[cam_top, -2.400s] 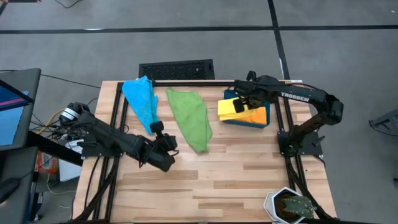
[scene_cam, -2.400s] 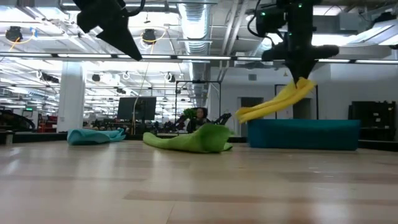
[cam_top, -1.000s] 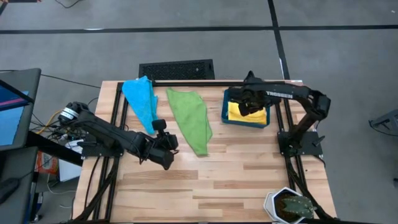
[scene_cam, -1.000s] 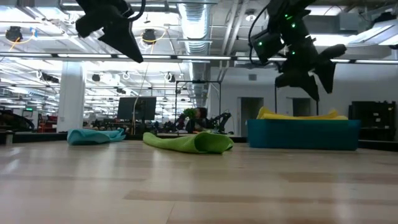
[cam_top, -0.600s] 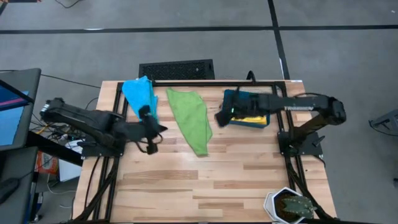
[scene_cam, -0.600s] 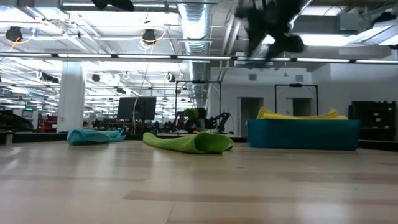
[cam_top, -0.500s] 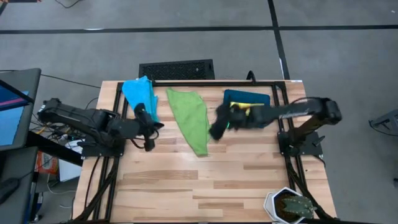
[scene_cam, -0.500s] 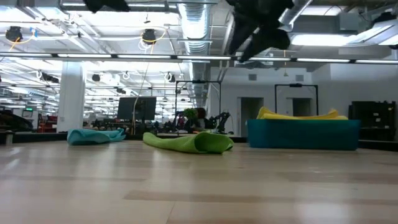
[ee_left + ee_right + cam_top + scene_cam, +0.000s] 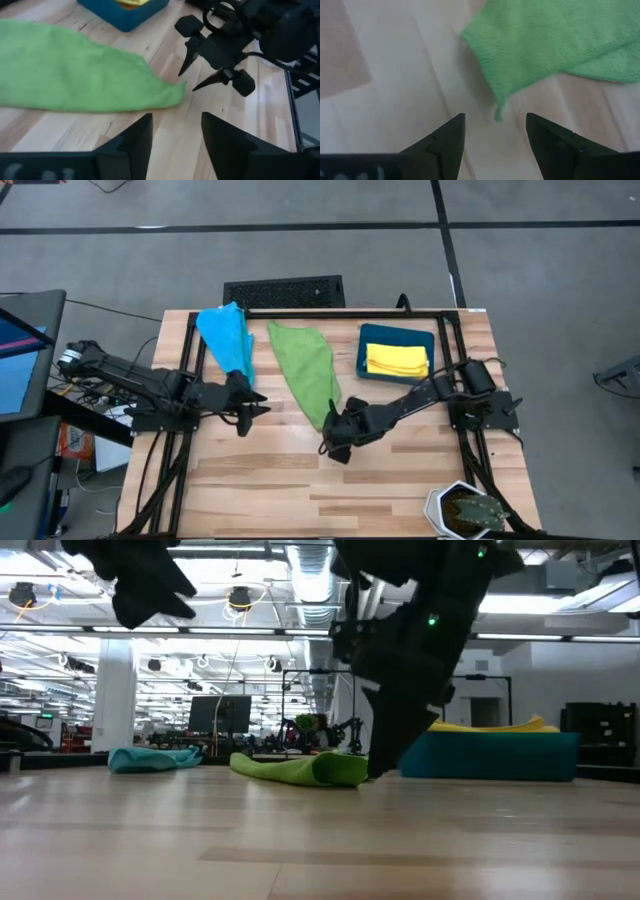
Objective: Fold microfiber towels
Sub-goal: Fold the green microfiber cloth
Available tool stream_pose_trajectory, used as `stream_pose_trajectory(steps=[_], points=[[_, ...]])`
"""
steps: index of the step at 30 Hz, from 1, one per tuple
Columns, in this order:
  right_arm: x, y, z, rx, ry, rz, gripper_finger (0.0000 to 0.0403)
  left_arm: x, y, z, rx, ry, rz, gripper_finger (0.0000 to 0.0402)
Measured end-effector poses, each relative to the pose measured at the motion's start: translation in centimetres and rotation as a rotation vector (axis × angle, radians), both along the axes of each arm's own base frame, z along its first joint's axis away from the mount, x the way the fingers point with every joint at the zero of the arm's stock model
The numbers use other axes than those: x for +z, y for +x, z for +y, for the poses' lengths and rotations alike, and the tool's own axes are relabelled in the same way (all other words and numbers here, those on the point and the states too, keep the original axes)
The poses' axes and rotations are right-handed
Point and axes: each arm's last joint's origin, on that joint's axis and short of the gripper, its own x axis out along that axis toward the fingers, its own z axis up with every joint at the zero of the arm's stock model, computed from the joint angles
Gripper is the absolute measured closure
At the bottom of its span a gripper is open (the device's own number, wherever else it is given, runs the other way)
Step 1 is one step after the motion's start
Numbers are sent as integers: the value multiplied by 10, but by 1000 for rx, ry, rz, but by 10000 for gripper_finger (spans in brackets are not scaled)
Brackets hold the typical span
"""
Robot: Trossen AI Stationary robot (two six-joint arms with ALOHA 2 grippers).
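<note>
A green microfiber towel [image 9: 305,370] lies loosely folded along the table's middle. Its near corner [image 9: 497,112] lies just ahead of my open right gripper [image 9: 495,120], which slants down over it [image 9: 326,448]. A light blue towel [image 9: 226,340] lies crumpled at the far left. A yellow towel [image 9: 397,360] lies folded in the teal bin [image 9: 367,340]. My left gripper [image 9: 258,410] hovers open left of the green towel, nothing between its fingers [image 9: 175,122]. In the left wrist view the right gripper [image 9: 187,82] stands with a fingertip on either side of the green corner.
A black frame rail [image 9: 340,311] runs along the table's far edge and down both sides. A potted plant [image 9: 470,510] sits at the near right corner. Bare wood [image 9: 330,490] spreads across the near half of the table.
My right gripper has left the bin, where the yellow towel stays. It has swung toward the table's left and near edge, sunk and tipped downward over the green towel's near corner. My left gripper has drawn back toward the left edge, rolled and opened. The green and blue towels lie still.
</note>
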Motion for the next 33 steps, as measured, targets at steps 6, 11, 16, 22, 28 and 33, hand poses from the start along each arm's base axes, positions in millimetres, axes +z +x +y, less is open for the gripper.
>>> stream_pose_trajectory(steps=[6,11,16,22,28,33], points=[[0,3,-7,-21,-63,-23,170,-4,5,-1,19,-14,10,212],[1,7,-10,23,-71,-40,177,-7,9,-2,44,-1,17,210],[-6,7,-17,21,-8,6,282,-8,11,-2,49,7,16,210],[30,9,-13,14,34,-122,385,-8,12,1,76,17,10,209],[65,-9,26,31,117,-227,393,-2,20,9,85,9,-62,209],[58,-36,79,83,158,-161,397,-2,38,21,16,-46,-119,209]])
